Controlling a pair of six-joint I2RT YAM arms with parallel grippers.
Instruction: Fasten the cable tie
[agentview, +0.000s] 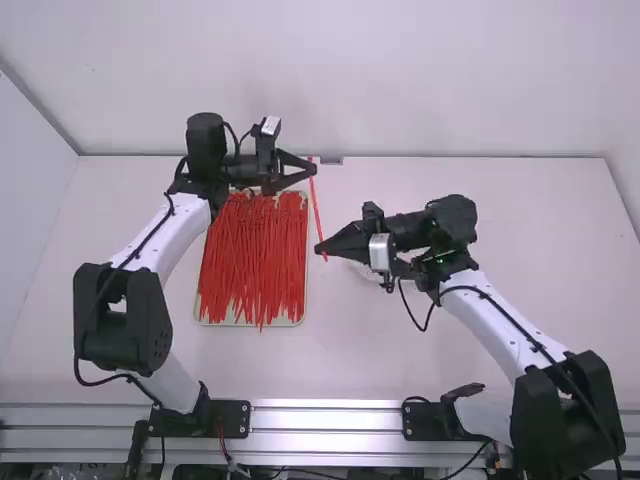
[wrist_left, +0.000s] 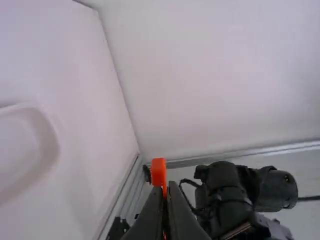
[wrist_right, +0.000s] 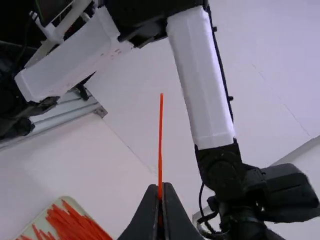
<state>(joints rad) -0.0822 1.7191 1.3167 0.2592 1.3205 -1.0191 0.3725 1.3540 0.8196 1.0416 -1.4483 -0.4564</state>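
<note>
The right gripper (agentview: 324, 245), at frame centre, is clamped narrowly on the lower end of the cable tie (agentview: 316, 210). The upper end is pinched by the left gripper (agentview: 312, 172), presumably so the strap is held straight for looping.

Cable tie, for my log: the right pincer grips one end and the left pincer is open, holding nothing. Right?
No: the left pincer is shut on the other end of the cable tie, as the left wrist view shows; the right pincer grips one end.
</note>
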